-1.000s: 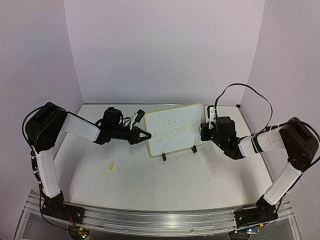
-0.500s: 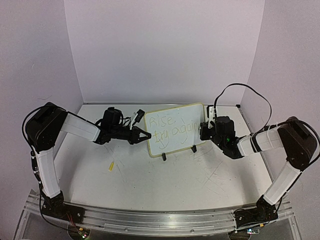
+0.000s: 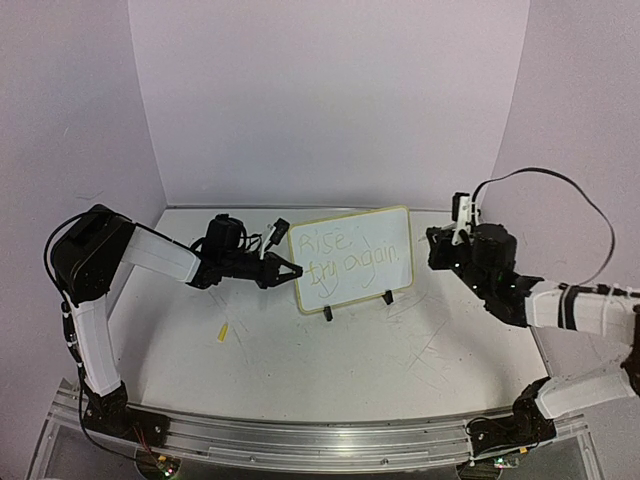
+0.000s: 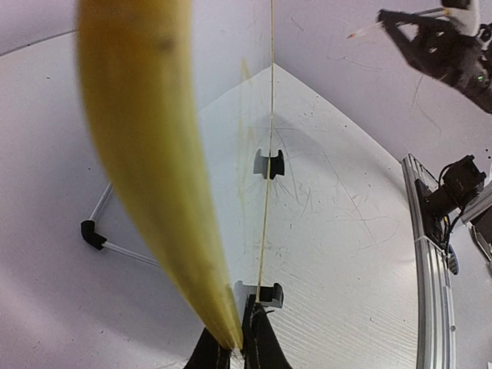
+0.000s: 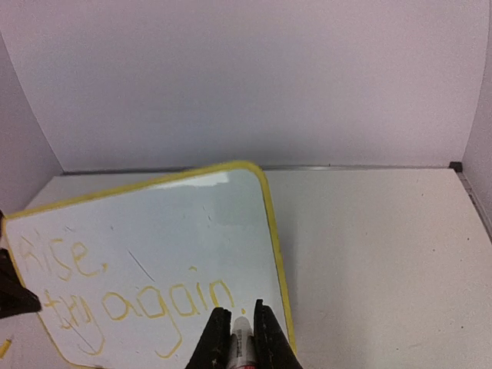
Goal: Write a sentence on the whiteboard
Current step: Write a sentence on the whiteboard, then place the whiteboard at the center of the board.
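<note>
The whiteboard (image 3: 352, 250) stands tilted on two black clip feet (image 3: 327, 313) at the back middle of the table. It reads "Rise, try again." in yellow ink. My left gripper (image 3: 293, 270) is shut on the board's left edge; in the left wrist view its fingertips (image 4: 237, 347) pinch the yellow rim (image 4: 146, 154). My right gripper (image 3: 432, 250) hangs just right of the board, off its surface. In the right wrist view it (image 5: 240, 321) is shut on a white marker (image 5: 241, 344), pointing at the whiteboard (image 5: 154, 246) near the last word.
A small yellow marker cap (image 3: 222, 332) lies on the table left of centre. Purple walls close in the back and both sides. An aluminium rail (image 3: 300, 440) runs along the near edge by the arm bases.
My right arm has pulled back to the right, away from the board, with the marker still in it. The left gripper and the board have not moved.
</note>
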### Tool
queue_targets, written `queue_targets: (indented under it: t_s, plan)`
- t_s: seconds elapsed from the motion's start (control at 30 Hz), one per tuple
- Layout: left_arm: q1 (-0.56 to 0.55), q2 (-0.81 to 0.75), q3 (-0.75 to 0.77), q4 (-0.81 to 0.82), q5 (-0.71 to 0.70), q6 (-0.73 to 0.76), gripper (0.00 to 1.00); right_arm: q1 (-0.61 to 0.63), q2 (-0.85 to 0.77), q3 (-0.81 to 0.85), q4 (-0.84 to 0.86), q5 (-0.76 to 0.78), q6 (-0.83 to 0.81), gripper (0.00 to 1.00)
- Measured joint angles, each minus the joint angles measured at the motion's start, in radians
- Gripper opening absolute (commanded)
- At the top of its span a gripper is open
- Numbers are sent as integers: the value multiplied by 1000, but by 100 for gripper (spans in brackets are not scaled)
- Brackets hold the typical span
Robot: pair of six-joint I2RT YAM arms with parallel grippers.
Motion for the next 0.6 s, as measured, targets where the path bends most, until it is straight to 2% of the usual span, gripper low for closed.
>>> queue_targets:
  t_s: [0.07, 0.17, 0.33, 0.6]
  plan:
    - [0, 0, 1, -1, 0, 0, 3, 0, -136, -14, -30, -2, 15, 0]
    - [0, 0, 6, -8, -1, -1, 13, 0, -251, -31, -68, -2, 24, 0]
    - [2, 0, 6, -32, -86, 17, 35, 0, -286, -52, -161, -9, 25, 0]
    - [5, -44, -4, -80, -159, 29, 49, 0, -347, -71, -252, -33, 24, 0]
